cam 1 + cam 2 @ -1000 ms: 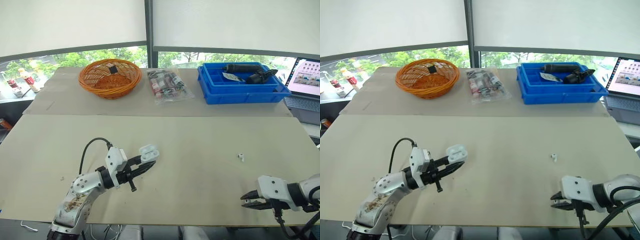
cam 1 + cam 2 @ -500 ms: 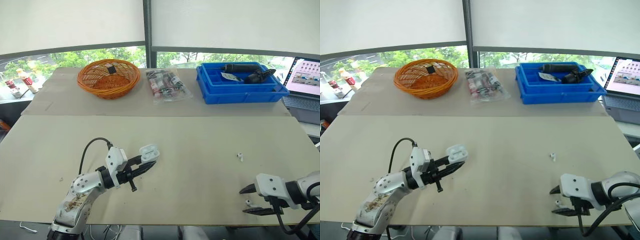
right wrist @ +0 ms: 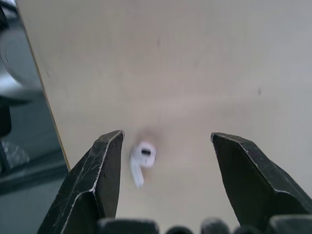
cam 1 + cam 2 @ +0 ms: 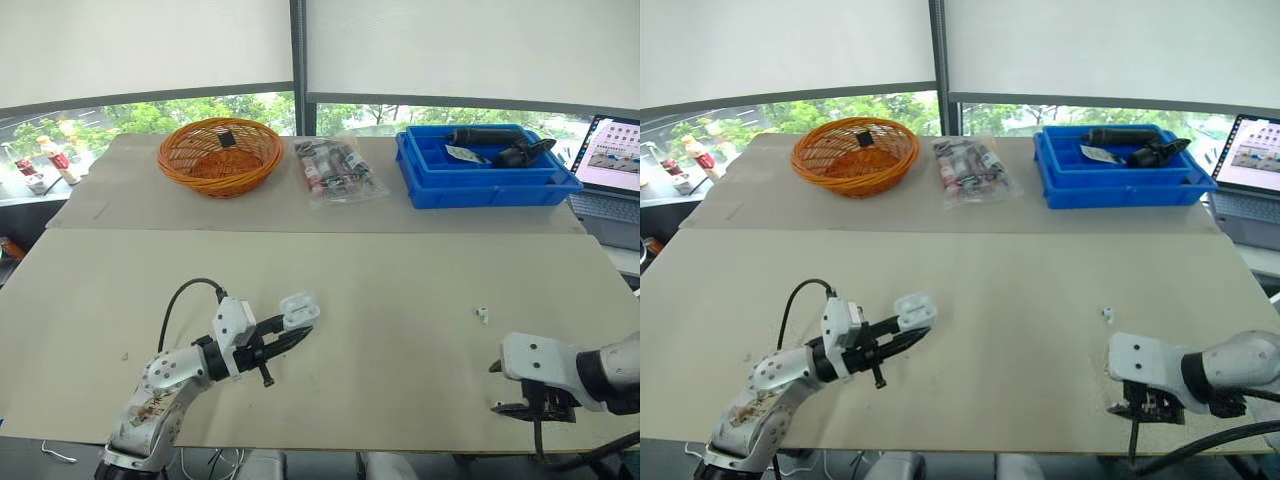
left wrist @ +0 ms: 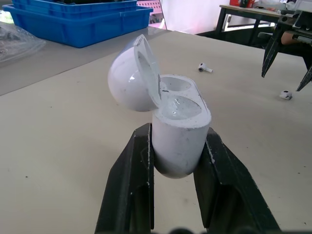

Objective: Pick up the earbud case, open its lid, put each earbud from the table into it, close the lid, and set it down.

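The left gripper (image 4: 288,337) holds the white earbud case (image 5: 179,136) by its bottom, lid open, near left. The right gripper (image 3: 166,141) is spread wide over a tiny earbud (image 3: 142,156) at the table's (image 4: 400,270) near right edge. It looks light and slippery; pinch its round head gently.

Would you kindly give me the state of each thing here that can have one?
earbud case: lid open, both wells empty.
left gripper: shut on the earbud case.
right gripper: open, fingers either side of the near earbud.
near earbud: lying on the table, ungripped.
far earbud: lying on the table.
laptop: open, screen lit.
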Controlling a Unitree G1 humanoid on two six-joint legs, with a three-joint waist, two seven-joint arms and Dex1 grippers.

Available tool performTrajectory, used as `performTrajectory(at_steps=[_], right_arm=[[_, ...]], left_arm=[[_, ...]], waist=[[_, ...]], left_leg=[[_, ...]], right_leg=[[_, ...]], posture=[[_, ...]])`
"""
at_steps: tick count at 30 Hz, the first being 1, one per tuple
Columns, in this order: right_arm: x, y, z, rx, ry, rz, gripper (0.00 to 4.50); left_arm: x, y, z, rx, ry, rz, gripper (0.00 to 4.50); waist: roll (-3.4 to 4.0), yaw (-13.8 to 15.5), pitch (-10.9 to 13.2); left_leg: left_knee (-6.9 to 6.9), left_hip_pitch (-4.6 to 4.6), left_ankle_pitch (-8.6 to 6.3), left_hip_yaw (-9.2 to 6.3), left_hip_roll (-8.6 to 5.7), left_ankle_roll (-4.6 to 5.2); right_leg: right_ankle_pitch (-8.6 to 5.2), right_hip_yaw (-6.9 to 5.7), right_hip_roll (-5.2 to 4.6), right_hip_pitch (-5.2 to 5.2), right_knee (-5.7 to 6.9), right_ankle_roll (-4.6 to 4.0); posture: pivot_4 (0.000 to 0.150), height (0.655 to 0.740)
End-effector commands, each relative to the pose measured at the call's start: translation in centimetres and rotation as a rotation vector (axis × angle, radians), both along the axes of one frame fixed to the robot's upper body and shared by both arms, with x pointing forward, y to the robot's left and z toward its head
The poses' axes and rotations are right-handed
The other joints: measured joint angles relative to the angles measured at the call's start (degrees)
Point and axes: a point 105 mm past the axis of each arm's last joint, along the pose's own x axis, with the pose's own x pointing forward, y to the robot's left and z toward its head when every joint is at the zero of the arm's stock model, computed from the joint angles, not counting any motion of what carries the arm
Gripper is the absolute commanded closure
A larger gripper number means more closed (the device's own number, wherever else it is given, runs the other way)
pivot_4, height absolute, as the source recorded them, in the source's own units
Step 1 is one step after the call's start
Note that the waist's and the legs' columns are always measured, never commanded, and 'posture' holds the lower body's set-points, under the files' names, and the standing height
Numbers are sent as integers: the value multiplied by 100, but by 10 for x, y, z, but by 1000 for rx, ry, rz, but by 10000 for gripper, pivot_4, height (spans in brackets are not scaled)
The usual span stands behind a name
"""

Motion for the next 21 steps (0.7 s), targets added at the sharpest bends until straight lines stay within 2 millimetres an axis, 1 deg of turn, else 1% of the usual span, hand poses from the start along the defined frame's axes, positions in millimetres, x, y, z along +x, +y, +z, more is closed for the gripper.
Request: performTrajectory(at_steps=[1,4,12,21], right_arm=[[1,-4,-3,-69,9,-7,13035],[3,-8,-7,-101,16,1,13035],[4,-7,-17,-91,56,2,13035],[0,-3,-19,-73,87,9,13035]], left_arm=[[-5,-4,10,-11,-36,-21,39079],[-6,-5,9,-11,-36,-19,39079],[-7,-6,8,-14,-32,-14,39079],[-7,-7,8,-16,-32,-17,39079]], waist=[[0,21,0],[0,27,0],[-1,31,1],[-2,32,0]], left_leg=[[0,0,0,1,0,0],[-1,0,0,2,0,0],[-1,-2,0,2,1,0],[-2,-2,0,1,2,1]], right_leg=[[0,0,0,0,-1,0],[0,0,0,0,-4,1],[0,0,-1,-1,-7,1],[0,-2,0,-1,-8,1]], posture=[[1500,7114],[1500,7114],[1500,7114],[1500,7114]])
